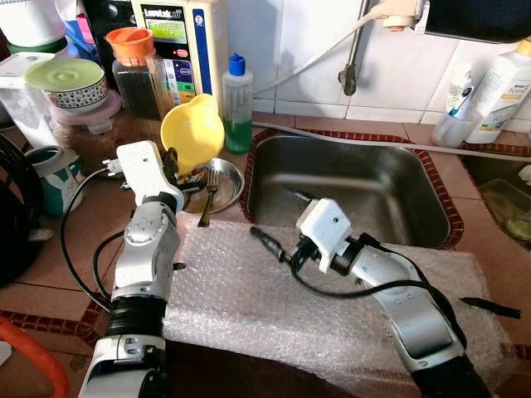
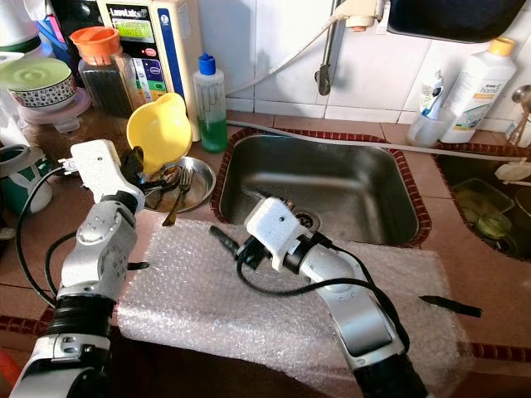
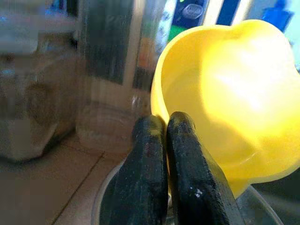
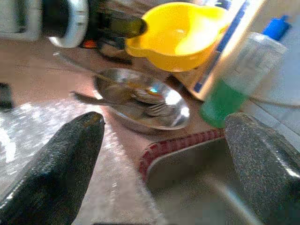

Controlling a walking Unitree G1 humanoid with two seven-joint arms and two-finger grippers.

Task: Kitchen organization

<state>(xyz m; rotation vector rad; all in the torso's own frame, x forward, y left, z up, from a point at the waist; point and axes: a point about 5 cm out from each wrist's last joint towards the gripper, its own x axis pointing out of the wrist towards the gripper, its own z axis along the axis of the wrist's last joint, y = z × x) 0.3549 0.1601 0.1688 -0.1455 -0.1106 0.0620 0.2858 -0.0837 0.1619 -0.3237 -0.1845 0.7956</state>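
Left hand (image 1: 172,162) pinches yellow bowl (image 1: 192,131) rim.

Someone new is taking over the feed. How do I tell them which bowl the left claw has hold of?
Start at the steel sink; on the counter just to its left lies a shallow metal dish with cutlery. The yellow bowl is tipped up above it, the left claw pinching its rim. It is the only bright yellow, lipped item there.

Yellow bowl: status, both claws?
Left claw shut on yellow bowl rim, bowl tilted above steel plate. Right claw open, empty, over bubble wrap beside sink. Fork lies in plate.
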